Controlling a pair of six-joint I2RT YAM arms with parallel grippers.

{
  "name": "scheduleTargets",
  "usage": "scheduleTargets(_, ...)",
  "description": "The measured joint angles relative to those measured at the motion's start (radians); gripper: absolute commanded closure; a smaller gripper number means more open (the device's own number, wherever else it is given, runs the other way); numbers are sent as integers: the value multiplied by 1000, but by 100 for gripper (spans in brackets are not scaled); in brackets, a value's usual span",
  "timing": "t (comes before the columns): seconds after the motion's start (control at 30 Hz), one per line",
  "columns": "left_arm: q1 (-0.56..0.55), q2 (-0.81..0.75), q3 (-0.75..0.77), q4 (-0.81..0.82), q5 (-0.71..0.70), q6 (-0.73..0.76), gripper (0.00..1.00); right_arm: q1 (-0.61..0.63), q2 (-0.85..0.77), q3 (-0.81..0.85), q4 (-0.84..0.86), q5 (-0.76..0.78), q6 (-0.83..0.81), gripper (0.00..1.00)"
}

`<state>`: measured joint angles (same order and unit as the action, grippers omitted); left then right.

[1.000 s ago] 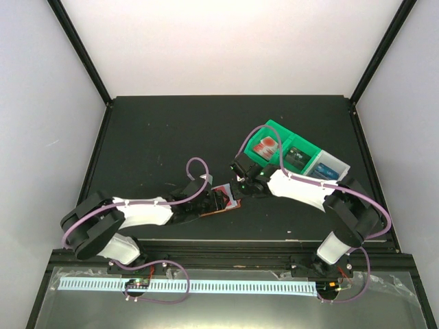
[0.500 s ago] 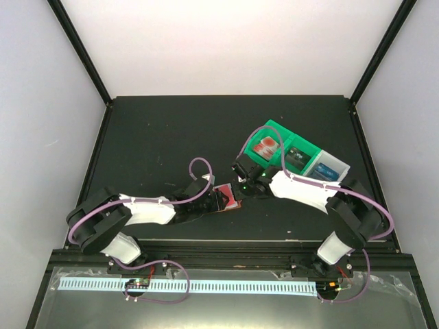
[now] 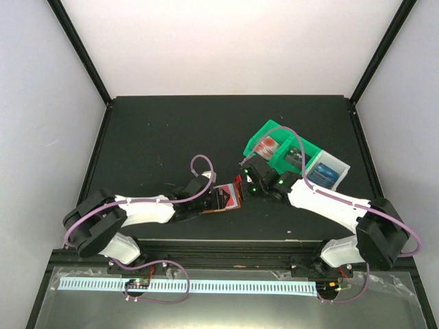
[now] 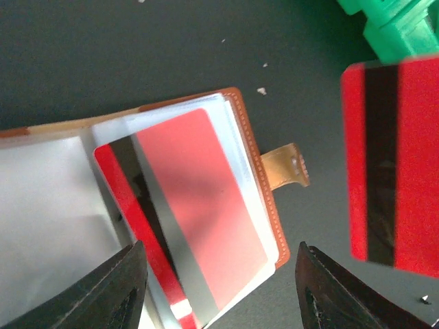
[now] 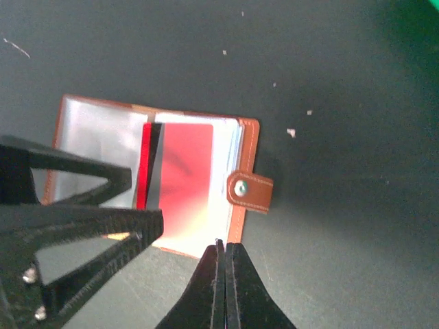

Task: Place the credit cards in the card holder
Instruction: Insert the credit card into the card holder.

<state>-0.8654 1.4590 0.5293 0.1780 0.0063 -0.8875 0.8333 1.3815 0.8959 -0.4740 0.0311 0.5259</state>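
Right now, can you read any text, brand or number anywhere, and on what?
No text is readable anywhere.
On the tucked red card in the card holder: only a stripe, no print.
On the held red card: only a stripe, no print.
On the loose cards in the green bin: pale marks, too small to read.

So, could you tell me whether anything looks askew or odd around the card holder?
Nothing looks damaged. The red card in the open card holder lies slightly skewed, and pale specks dot the table near its snap tab.
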Motion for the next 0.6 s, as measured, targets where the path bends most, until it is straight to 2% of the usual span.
scheduleTargets(0.4,0,69,80,-27,-2,46,35,0,-46,-77,12,-18,15,99)
scheduleTargets(0.6,0,53,80,-64,-24,44,44,0,-58,-77,18,-18,16,99)
